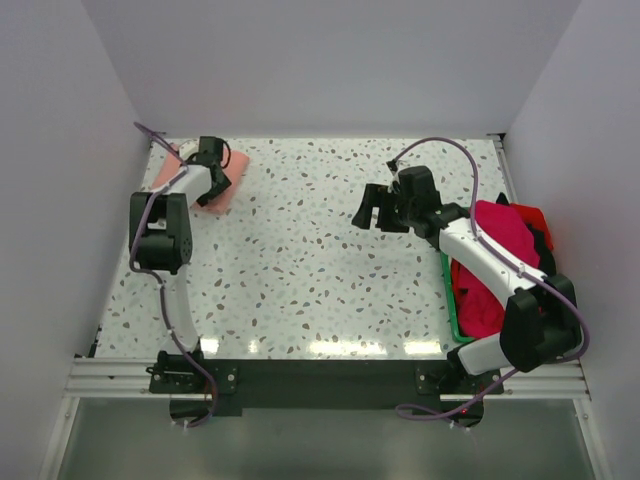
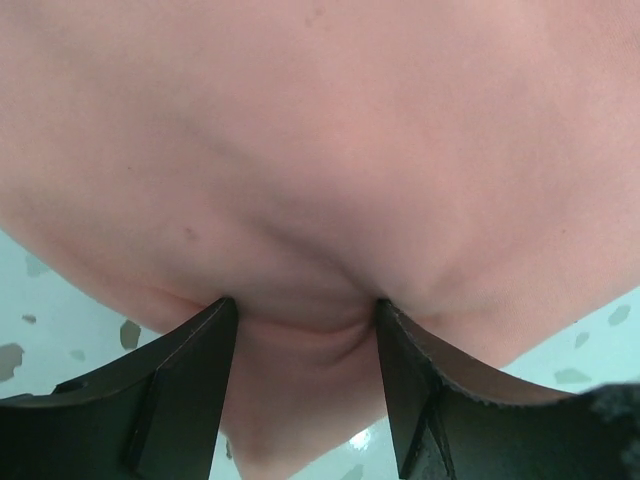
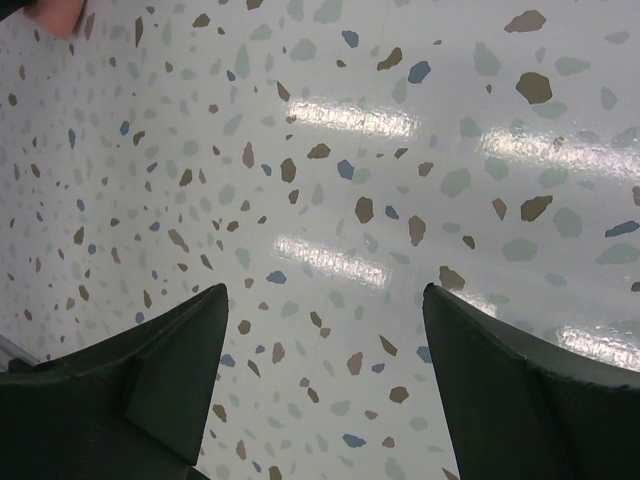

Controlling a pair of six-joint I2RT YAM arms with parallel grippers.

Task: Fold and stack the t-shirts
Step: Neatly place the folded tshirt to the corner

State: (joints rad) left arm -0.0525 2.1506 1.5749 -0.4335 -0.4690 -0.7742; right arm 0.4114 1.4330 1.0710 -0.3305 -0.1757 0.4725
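Two grippers work well apart. The left gripper (image 2: 305, 330) is down on the salmon-pink t-shirt (image 2: 320, 150), its fingers set moderately apart with a puckered ridge of cloth between the tips; whether that fold is clamped I cannot tell. Cloth spreads ahead of it and to both sides, its hem edge curving just behind the fingertips. This shirt lies in the table's (image 1: 300, 260) far left corner, the side wall close beside the tool.

The right gripper (image 1: 372, 212) hovers over bare speckled tabletop, spread wide and holding nothing, with open surface all around it. Behind its arm, at the table's right edge, a green tray (image 1: 452, 318) holds the heaped magenta t-shirt (image 1: 500, 230), red t-shirt (image 1: 530, 215) and black t-shirt (image 1: 545, 240).
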